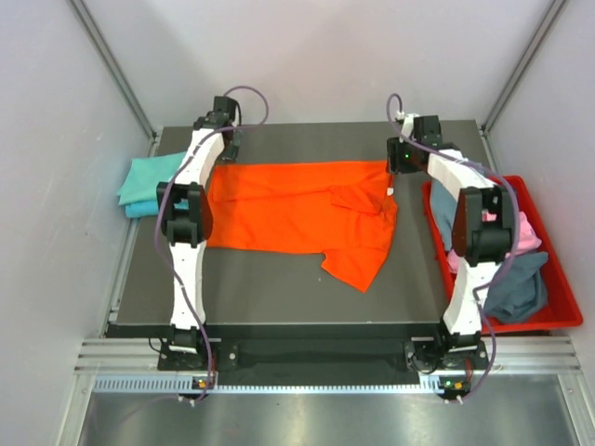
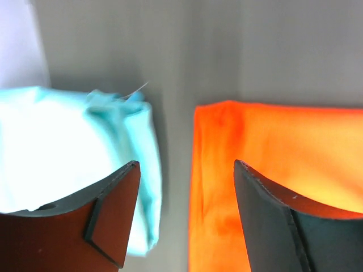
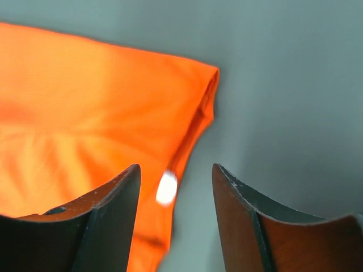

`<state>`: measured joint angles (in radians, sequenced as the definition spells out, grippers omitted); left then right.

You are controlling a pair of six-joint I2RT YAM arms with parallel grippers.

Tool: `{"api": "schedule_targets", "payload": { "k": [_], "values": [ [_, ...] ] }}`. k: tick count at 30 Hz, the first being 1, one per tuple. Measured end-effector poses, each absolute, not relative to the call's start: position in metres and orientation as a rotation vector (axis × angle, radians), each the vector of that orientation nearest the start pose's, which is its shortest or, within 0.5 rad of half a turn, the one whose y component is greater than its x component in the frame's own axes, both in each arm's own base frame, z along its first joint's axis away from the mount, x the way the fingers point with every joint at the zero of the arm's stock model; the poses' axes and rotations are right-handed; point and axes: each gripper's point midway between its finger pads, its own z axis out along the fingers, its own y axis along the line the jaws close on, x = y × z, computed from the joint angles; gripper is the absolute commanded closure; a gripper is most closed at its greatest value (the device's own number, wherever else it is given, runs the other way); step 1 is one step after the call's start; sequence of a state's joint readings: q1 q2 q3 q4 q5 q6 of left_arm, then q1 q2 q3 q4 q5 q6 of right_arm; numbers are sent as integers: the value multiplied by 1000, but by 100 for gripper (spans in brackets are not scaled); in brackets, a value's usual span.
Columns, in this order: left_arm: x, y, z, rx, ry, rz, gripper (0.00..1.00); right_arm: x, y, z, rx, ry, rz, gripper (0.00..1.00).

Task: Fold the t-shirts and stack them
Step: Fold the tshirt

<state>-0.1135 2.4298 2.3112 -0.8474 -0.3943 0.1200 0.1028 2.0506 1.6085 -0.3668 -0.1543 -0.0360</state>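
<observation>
While the orange shirt (image 1: 297,212) lies spread on the table (image 1: 279,297), you're starting its fold: left gripper (image 2: 185,170) and right gripper (image 3: 176,170) both gape, empty, above its far corners. Next, likely, move the right gripper to the near sleeve and pinch it.

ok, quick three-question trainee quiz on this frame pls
1. True or false: the orange t-shirt is stacked on the teal t-shirt.
2. Which edge of the table holds the teal t-shirt? A) left B) right C) near
3. Fill in: the left pincer and the right pincer are both ____.
Key: 1 false, they lie apart; 2 A; 3 open.
</observation>
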Motion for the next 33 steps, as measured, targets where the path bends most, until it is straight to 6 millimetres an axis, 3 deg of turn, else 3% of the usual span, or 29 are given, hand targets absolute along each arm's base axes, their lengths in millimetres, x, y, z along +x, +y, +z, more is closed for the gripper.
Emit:
{"api": "schedule_targets", "payload": {
  "k": [2,5,8,10,13,16,19,26,33],
  "values": [
    [561,6,121,126,2481,481,30,509,77,114,-270,2328,203,46],
    [523,6,149,123,2488,450,36,483,78,154,-367,2240,194,49],
    [486,6,160,128,2508,412,38,446,88,171,-537,2169,205,52],
    [462,5,154,127,2545,381,40,411,105,166,-690,2144,227,52],
    [434,4,130,127,2625,348,42,346,142,142,-988,2109,290,55],
    [416,2,104,130,2698,326,43,283,174,119,-1280,2042,364,58],
    [406,2,92,131,2738,308,44,238,188,109,-1479,1964,409,60],
    [403,2,104,100,2705,276,44,183,195,98,-1726,1834,439,63],
    [404,7,130,70,2634,270,44,156,192,71,-1924,1771,425,65]
  ]
}}
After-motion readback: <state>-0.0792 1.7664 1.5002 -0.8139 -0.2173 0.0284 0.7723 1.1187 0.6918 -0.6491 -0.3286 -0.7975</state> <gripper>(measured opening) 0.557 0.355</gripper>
